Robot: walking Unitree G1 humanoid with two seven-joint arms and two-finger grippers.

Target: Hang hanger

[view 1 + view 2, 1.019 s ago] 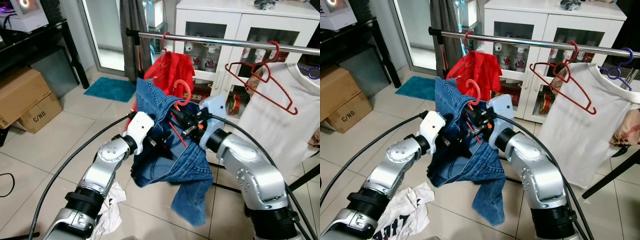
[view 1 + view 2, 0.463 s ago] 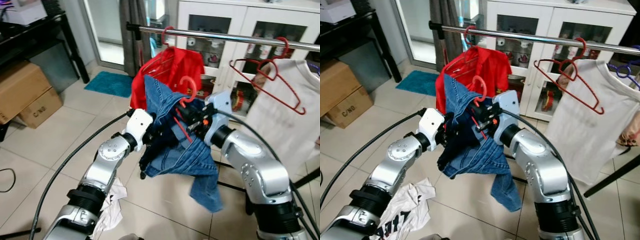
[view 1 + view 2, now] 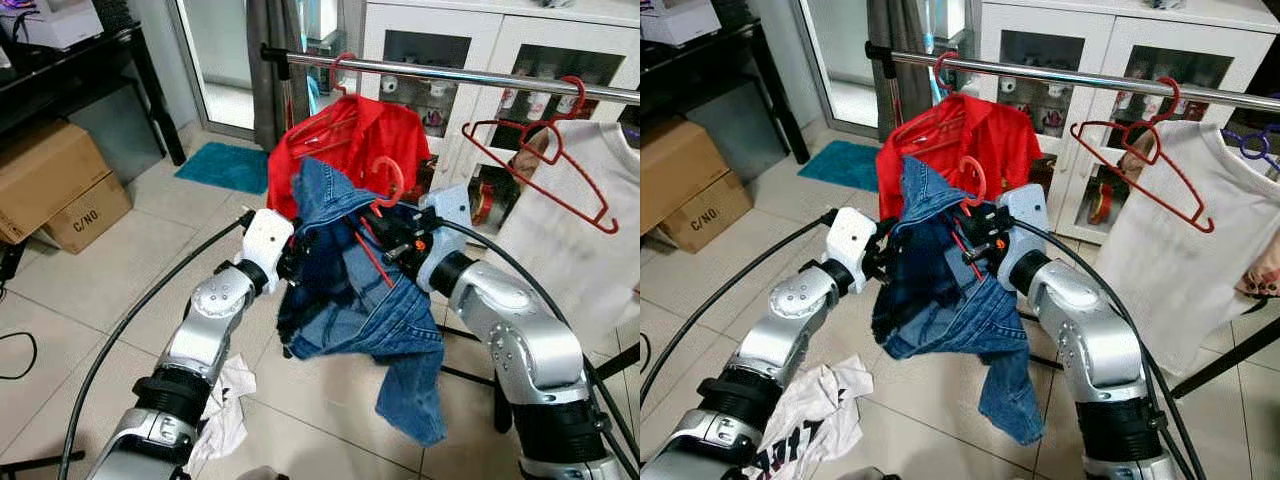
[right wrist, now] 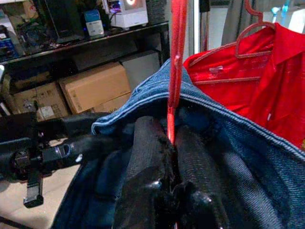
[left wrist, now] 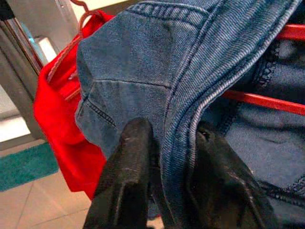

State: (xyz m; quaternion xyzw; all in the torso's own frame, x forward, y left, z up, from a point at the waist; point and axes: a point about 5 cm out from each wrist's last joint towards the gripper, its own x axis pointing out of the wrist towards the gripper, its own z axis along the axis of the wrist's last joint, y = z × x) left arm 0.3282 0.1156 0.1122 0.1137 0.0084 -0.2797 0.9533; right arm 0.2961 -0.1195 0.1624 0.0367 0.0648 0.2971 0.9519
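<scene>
Both grippers — right gripper (image 3: 975, 238) pinching the red hanger (image 3: 970, 190), left gripper (image 3: 296, 262) clamping the jeans (image 3: 350, 300) — I'm keeping below the rail (image 3: 450, 75).

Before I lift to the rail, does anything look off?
Yes. The blue denim garment hangs bunched and lopsided on the red plastic hanger, one end dangling low. A crumpled white printed cloth lies on the tiled floor by the left arm.

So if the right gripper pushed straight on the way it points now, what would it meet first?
The right gripper is shut on the red hanger with the denim jeans draped around it. Straight ahead, it would likely press into the jeans' waistband first; beyond lies the left gripper, though depth is unclear.
</scene>
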